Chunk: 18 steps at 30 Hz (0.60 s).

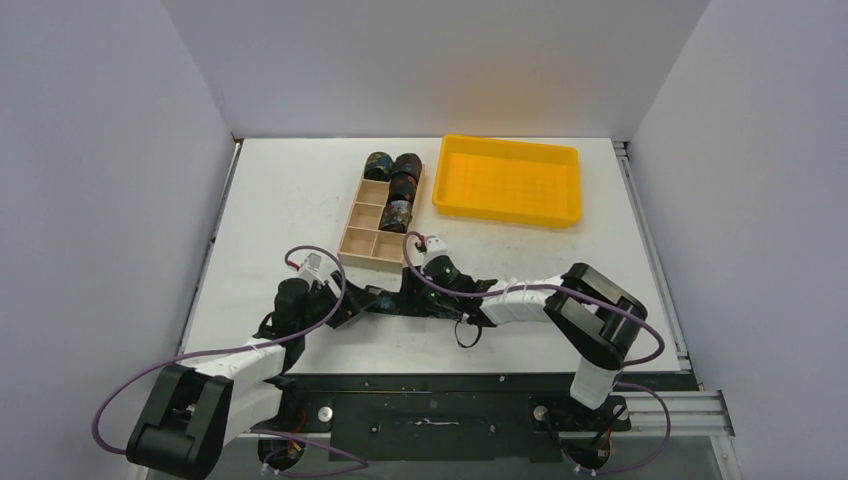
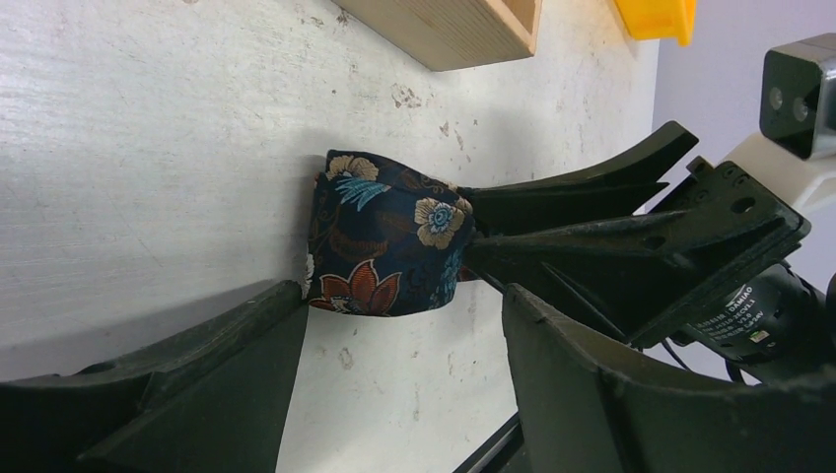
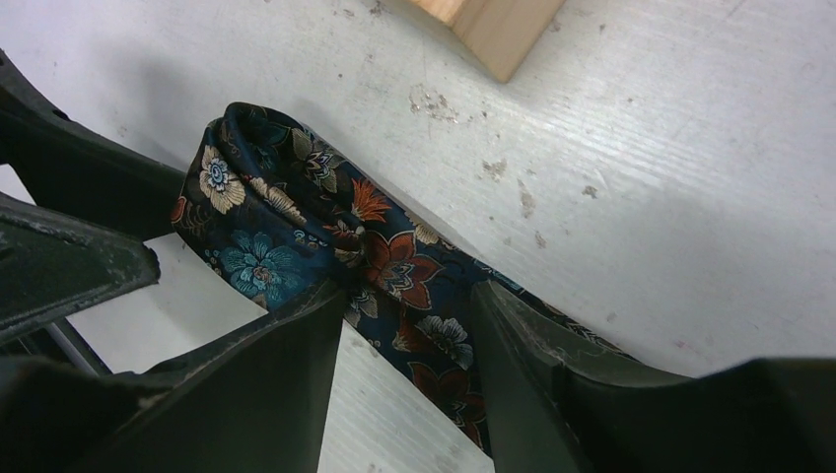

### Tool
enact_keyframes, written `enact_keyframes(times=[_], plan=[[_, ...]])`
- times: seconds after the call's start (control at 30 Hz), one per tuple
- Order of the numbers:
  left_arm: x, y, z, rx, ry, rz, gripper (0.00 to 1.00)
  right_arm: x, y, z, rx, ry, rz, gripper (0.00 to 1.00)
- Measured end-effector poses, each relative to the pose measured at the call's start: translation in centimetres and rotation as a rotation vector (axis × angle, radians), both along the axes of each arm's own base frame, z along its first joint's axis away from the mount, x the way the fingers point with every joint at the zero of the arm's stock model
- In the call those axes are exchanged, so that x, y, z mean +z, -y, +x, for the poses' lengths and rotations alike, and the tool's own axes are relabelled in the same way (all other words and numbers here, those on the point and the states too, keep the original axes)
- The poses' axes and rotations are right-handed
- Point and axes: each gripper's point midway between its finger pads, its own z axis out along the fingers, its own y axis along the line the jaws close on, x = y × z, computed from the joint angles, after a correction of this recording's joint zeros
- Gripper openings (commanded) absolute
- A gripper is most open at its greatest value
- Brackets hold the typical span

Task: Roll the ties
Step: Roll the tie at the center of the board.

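Black-and-white arms (image 1: 520,300) trail purple cables (image 1: 130,385); each claw (image 2: 394,394) is matte black.

The tie (image 2: 389,236) is seen as sheeny woven floral cloth; the table (image 2: 148,148) as scuffed, matt white; the compartment box (image 2: 463,25) as bare pale wood.

Even bright overhead light; soft shadows under arms; wrist views sharp on fabric, near fingers blurred.

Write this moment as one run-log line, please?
stage: rolling tie on table | right tool: astride tie strip | left tool: at rolled end | box: four rolls
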Motion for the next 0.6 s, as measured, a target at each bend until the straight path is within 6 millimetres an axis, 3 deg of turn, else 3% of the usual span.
enact_keyframes(times=[0.3,0.6], plan=[[-0.1,-0.4,0.0,0.019,-0.005,0.016,0.73,2.0,1.6,-0.6,-0.023,0.013,-0.028,0.64],[-0.4,-0.9,-0.3,0.039,-0.008,0.039,0.73,4.0,-0.5,-0.6,0.011,0.066,-0.031,0.59]])
